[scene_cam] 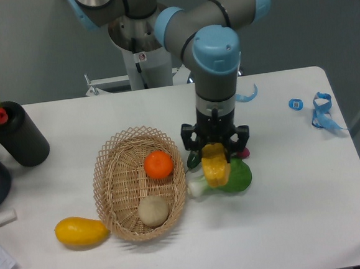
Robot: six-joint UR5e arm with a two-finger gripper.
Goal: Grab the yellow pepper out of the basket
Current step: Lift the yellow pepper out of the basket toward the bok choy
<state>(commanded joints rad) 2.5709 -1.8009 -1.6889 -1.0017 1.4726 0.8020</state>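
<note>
- A smooth oval yellow squash (81, 232) lies on the white counter (286, 213), just left of the basket.
- The oval woven tan wicker basket (112, 183) holds an orange ball (159, 165) and a pale beige one (153, 210).
- The black two-finger pincer (215, 158) grips the glossy lobed yellow pepper (215, 166) (outside the basket, above a leafy green vegetable (238, 176)).

I have one fixed view only. It looks down from the near side, high, across the table (286, 213) toward the arm's base at the far edge. Moderate range; the near-left table corner is cropped.
</note>
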